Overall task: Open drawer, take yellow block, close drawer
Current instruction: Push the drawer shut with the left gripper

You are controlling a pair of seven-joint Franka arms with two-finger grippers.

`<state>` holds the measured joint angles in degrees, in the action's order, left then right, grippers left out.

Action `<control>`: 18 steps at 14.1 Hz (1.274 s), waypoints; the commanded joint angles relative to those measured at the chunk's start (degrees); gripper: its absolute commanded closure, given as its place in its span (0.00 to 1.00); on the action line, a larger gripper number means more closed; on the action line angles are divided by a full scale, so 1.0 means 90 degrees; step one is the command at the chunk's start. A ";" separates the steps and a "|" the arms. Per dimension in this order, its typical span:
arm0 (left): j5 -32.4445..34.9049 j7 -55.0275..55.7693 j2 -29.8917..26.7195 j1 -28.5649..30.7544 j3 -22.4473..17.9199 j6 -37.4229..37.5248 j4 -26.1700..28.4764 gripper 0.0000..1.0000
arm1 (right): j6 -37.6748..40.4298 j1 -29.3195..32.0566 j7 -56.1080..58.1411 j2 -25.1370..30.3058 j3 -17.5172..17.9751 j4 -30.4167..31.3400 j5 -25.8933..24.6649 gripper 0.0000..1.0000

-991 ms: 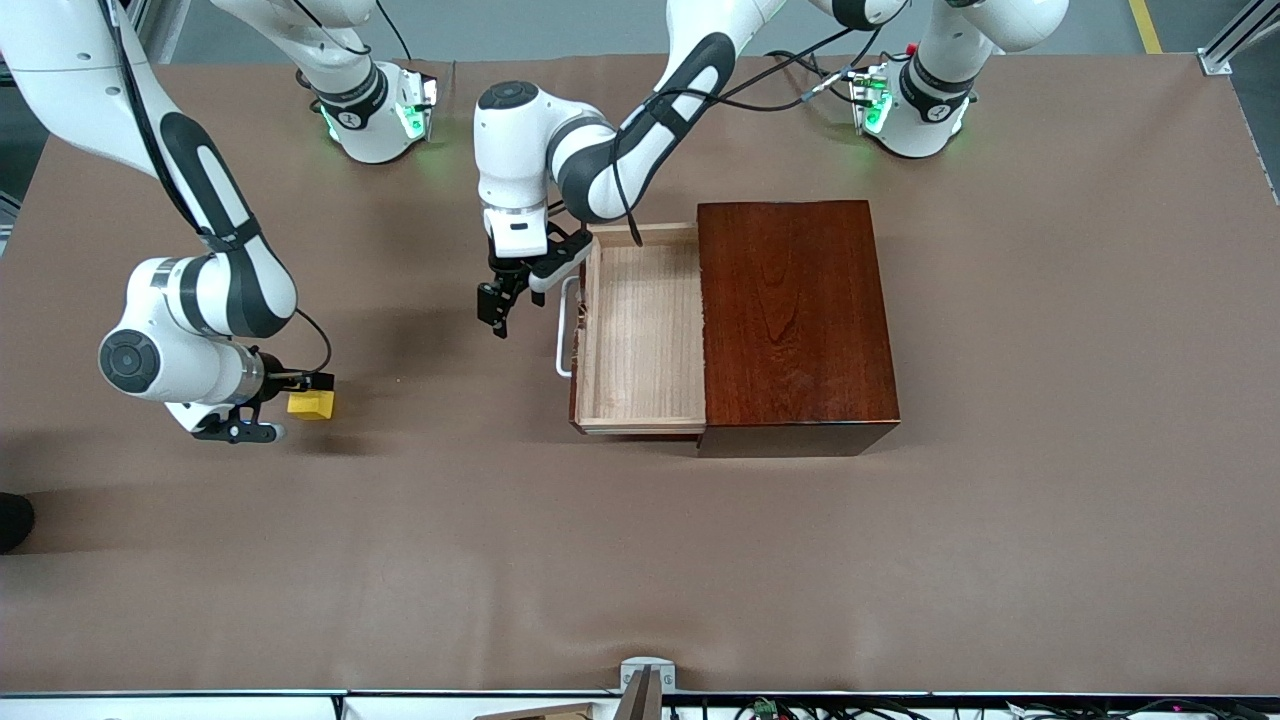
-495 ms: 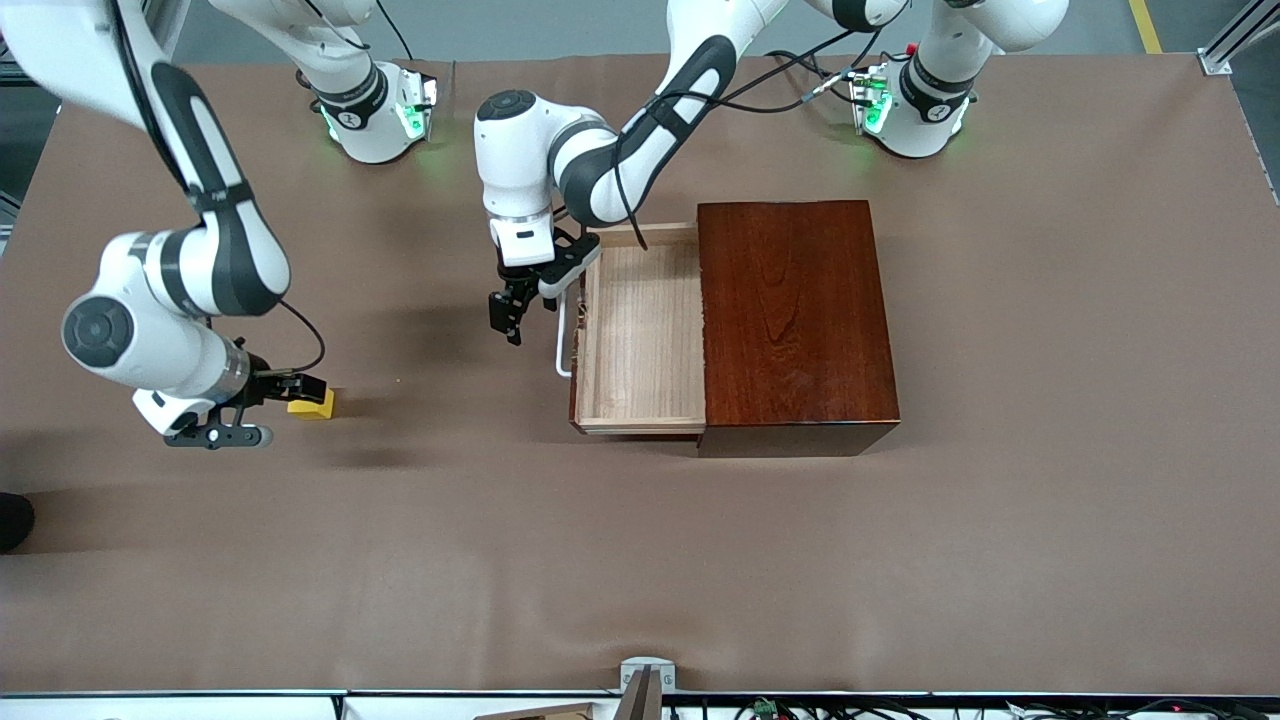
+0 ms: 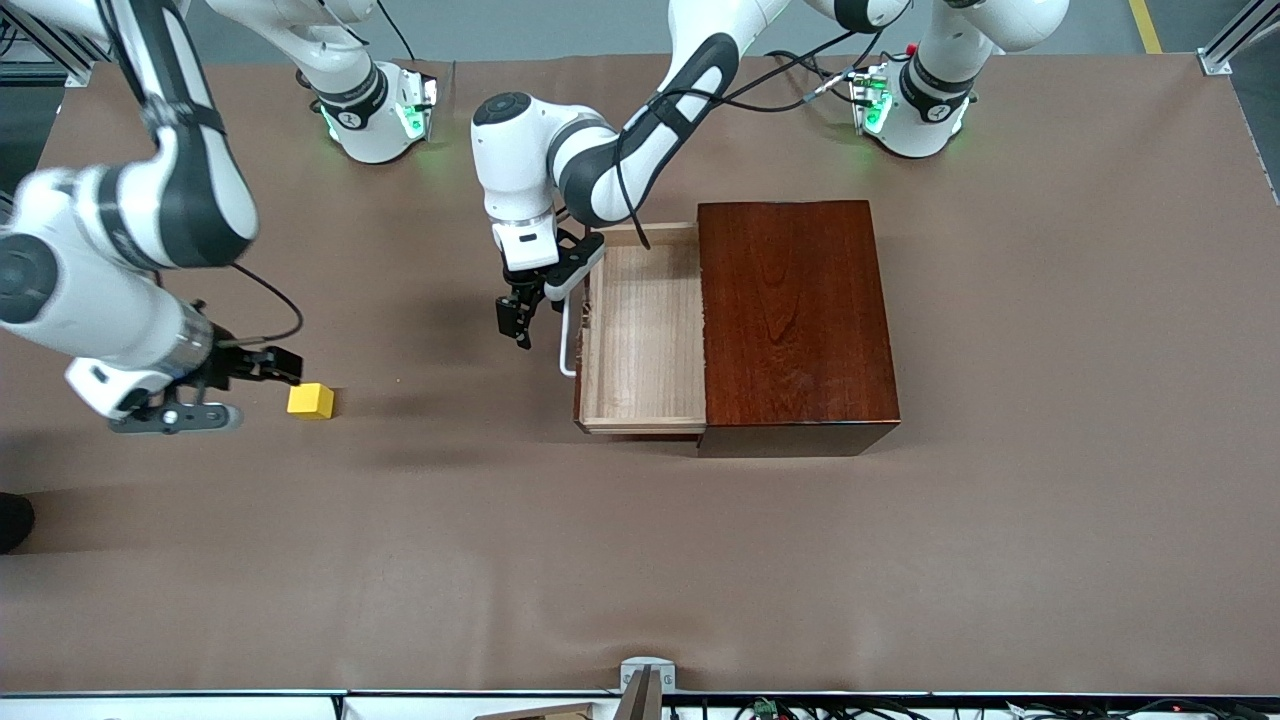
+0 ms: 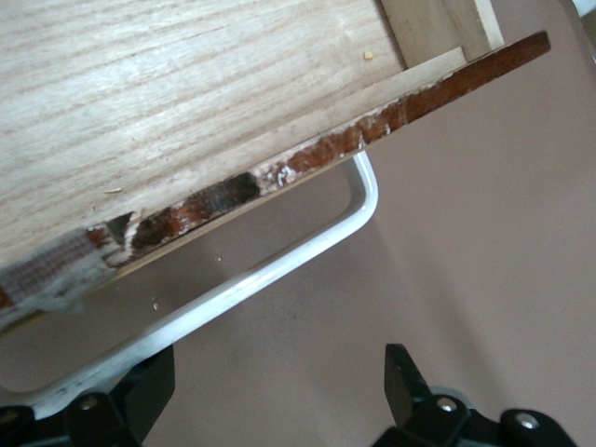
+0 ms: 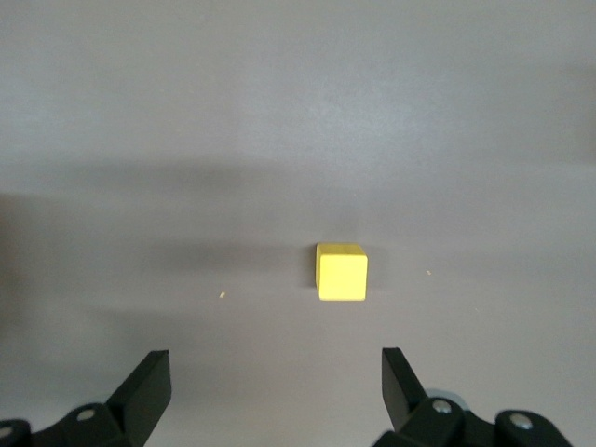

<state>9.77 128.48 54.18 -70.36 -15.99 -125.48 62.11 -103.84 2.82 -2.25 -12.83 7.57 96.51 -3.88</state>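
Yellow block [image 3: 311,401] is out on the bare table [image 3: 640,560], toward the right arm's end, well apart from the wooden box [image 3: 795,315]; nothing touches it. Right gripper [image 3: 262,365] hangs over the table just beside the block, fingers wide apart and empty; in the right wrist view the block [image 5: 342,272] sits ahead of the fingertips [image 5: 396,368], nearer one finger than the other, not between them. That arm's part looks done. Drawer [image 3: 640,330] stands pulled out, pale floor bare, so closing it is what's left. Left gripper [image 3: 521,318] is at the drawer's front, fingers spread. The white handle [image 3: 567,335] is the key relation: its bar runs along the drawer front, across the gap between the fingers, with the drawer lying past it toward the box. In the left wrist view the handle [image 4: 279,270] crosses just ahead of the fingertips [image 4: 402,372], one end passing close by a finger; hard to say whether anything touches it, looks like a small gap. Left arm is the only one near it. Judgement: push is straight along the drawer's travel into the box, contact on the bar or the front edge; an off-centre push risks skewing the drawer or sliding the box.
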 commanded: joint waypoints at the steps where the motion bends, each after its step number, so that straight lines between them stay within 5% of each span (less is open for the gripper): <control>1: 0.0086 -0.0427 0.0015 0.0161 -0.0059 0.0874 -0.0144 0.00 | 0.1299 -0.0157 -0.0073 -0.0078 -0.0051 -0.1159 -0.0028 0.00; 13: 0.0047 -0.0662 -0.0190 0.0445 -0.0059 0.3042 -0.0056 0.00 | 0.2583 -0.0206 -0.0073 0.1181 -0.0119 -0.1358 0.0226 0.00; 18: 0.0057 -0.0633 -0.0307 0.0601 -0.0069 0.3619 -0.0046 0.00 | 0.2641 -0.0342 -0.0073 0.1308 -0.0655 -0.1280 0.0606 0.00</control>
<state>9.74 124.26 53.33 -65.07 -16.52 -96.09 60.25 -80.10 0.98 -2.33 -2.20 4.18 83.64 -0.32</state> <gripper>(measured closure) 0.000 0.000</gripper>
